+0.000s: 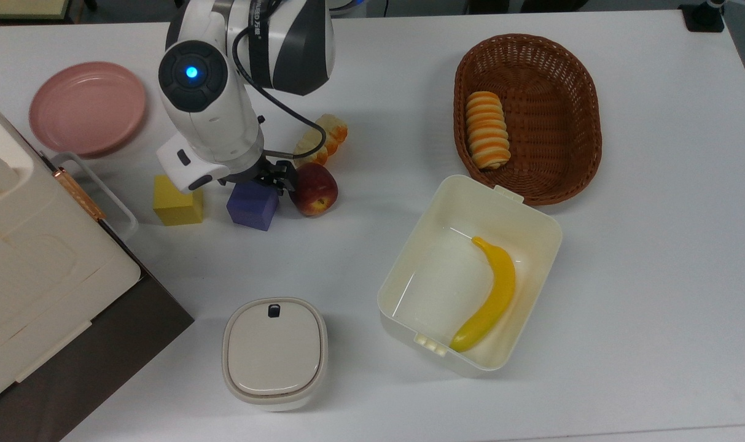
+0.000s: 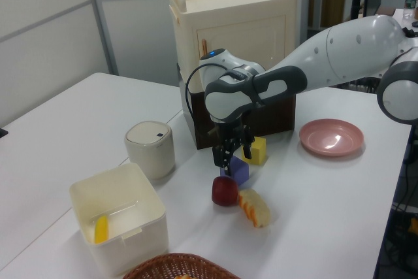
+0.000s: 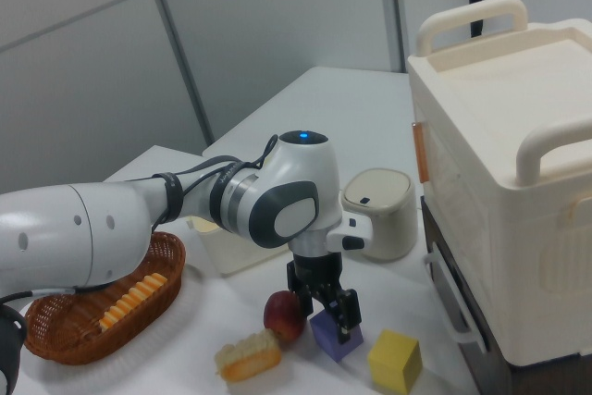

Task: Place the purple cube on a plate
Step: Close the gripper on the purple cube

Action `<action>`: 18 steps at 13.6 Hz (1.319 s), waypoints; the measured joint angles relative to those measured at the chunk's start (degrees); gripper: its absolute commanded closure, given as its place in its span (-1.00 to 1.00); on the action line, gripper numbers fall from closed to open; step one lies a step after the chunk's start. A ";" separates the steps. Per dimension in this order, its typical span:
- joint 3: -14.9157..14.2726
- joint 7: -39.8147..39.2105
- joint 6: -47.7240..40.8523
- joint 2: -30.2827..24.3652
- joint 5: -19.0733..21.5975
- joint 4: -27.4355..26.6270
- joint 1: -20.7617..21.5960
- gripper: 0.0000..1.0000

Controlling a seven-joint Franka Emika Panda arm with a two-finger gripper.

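In the top view, the cube (image 1: 252, 207) sits between a second cube (image 1: 175, 203) on its left and an apple (image 1: 315, 188) on its right, seemingly under the gripper (image 1: 258, 183), with the plate (image 1: 87, 108) well apart at upper left.

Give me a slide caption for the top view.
Panda arm's pincer over the purple cube, between yellow cube and apple; pink plate waits empty.
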 measured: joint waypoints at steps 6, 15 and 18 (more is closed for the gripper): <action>0.00 0.47 2.52 0.97 -0.37 -0.05 0.02 -0.93; 0.05 1.41 4.98 2.34 -0.67 -0.09 0.09 0.23; -0.29 0.63 3.01 0.79 -1.84 0.13 -0.17 0.23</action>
